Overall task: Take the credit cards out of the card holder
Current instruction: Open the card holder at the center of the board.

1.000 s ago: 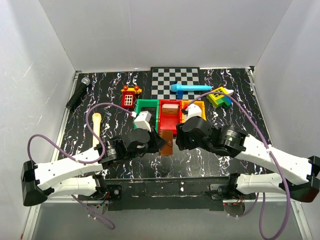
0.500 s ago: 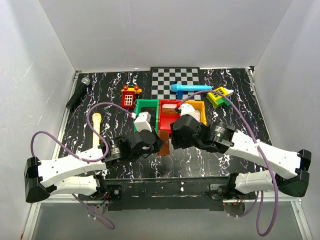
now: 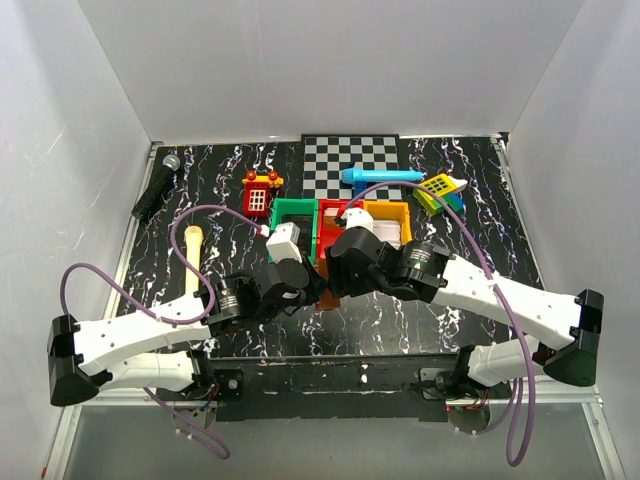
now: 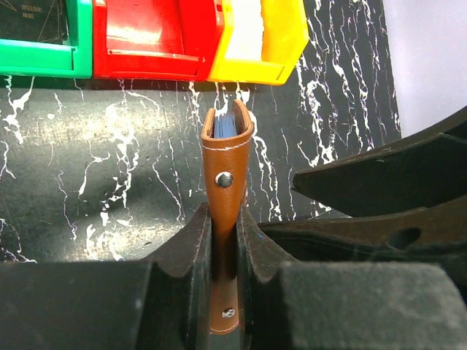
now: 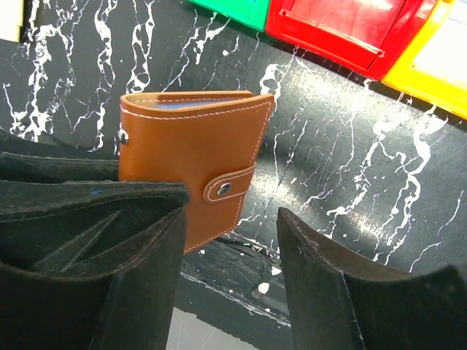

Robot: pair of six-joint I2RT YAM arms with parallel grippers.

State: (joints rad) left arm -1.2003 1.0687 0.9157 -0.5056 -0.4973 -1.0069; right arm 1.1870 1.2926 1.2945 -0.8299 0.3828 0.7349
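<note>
The left fingers pinch the near end of the brown card holder. It stands on edge between them and reaches out past their tips, with its snap strap fastened and blue card edges showing at the far end. The right fingers are spread wide, and the holder sits just ahead of their gap, closest to the left-hand finger. Beyond the fingertips, a green bin, a red bin and a yellow bin stand side by side on the black marbled counter.
</note>
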